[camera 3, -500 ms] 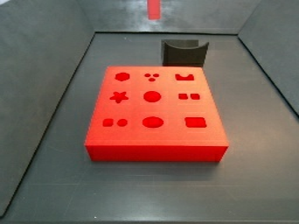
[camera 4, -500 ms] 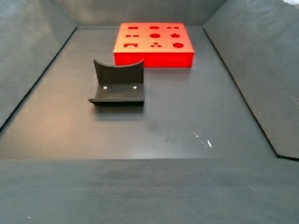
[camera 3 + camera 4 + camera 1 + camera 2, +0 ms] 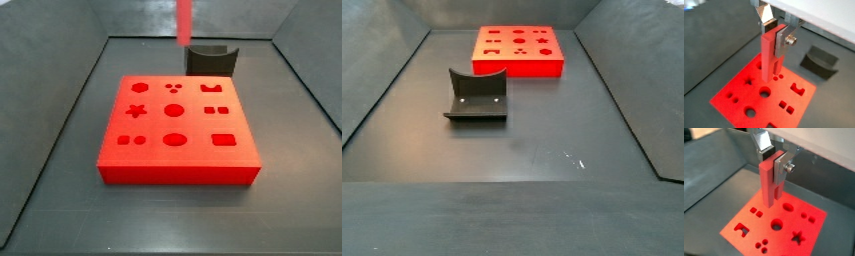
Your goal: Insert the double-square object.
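One double-square object [image 3: 771, 55], a long, slender, straight red-pink bar with flat sides and a lower end forked into two square prongs, hangs upright in the gripper [image 3: 774, 34], whose jaws are closed on its upper end; in this wrist view a silver finger plate [image 3: 784, 37] with a screw lies flat against one side of the bar, and the bar's lower end hangs in the air above the red block [image 3: 761, 95]. Block: a large flat slab, matte bright red, its top face cut with shaped holes (round, star, paired squares, notched forms). Holder [image 3: 819, 61]: dark grey, curved, standing on the dark grey floor just beyond the block. Same items in a wrist view from the opposite side: double-square object [image 3: 770, 180] clamped at the top by the gripper [image 3: 773, 159], finger plate [image 3: 781, 165] pressed to the bar, free end above the red block [image 3: 784, 225] near a round hole. Side view: only the lower part of the double-square object [image 3: 185, 20] shows, entering at the upper edge of the picture, above and behind the far edge of the red block [image 3: 177, 130] and just over the dark grey holder [image 3: 211, 58]; the gripper itself is out of frame. Side view from the far end: red block [image 3: 519, 50] at the back of the dark, smooth enclosure, holder [image 3: 477, 96] well in front of it; bar and gripper are not in view.
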Controlling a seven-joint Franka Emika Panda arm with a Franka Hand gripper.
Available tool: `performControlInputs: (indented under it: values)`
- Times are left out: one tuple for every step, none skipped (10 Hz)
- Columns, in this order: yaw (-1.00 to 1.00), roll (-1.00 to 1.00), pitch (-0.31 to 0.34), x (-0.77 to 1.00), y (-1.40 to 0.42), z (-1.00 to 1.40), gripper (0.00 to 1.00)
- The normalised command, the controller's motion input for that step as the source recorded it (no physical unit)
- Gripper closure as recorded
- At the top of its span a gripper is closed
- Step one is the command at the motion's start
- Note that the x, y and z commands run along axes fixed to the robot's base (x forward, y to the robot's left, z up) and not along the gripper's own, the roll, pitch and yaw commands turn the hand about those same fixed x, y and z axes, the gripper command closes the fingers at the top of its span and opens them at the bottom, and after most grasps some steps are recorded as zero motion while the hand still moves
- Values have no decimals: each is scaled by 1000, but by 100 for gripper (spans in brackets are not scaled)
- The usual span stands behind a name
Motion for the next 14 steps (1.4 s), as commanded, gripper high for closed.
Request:
performControlInputs:
  values:
    - [-849, 91, 89, 37, 126, -383, 100]
    - [-831, 126, 100, 17, 97, -331, 100]
    - [-791, 203, 176, 0, 6, -263, 100]
    - [-811, 216, 167, -3, 0, -240, 100]
    - [-854, 199, 119, 0, 0, -194, 100]
    - [-817, 163, 0, 154, 0, -111, 100]
    - [-574, 149, -3, 540, -63, -183, 100]
    - [-526, 161, 0, 597, -63, -220, 100]
    - [-480, 160, -4, 651, -71, -223, 100]
    - [-454, 159, -4, 686, -74, -223, 100]
    - [-369, 174, 0, 720, -86, -229, 100]
    - [-323, 106, 0, 757, -111, -223, 100]
    - [-374, 46, 0, 746, -120, -211, 100]
    - [-469, 0, 0, 666, -80, -237, 100]
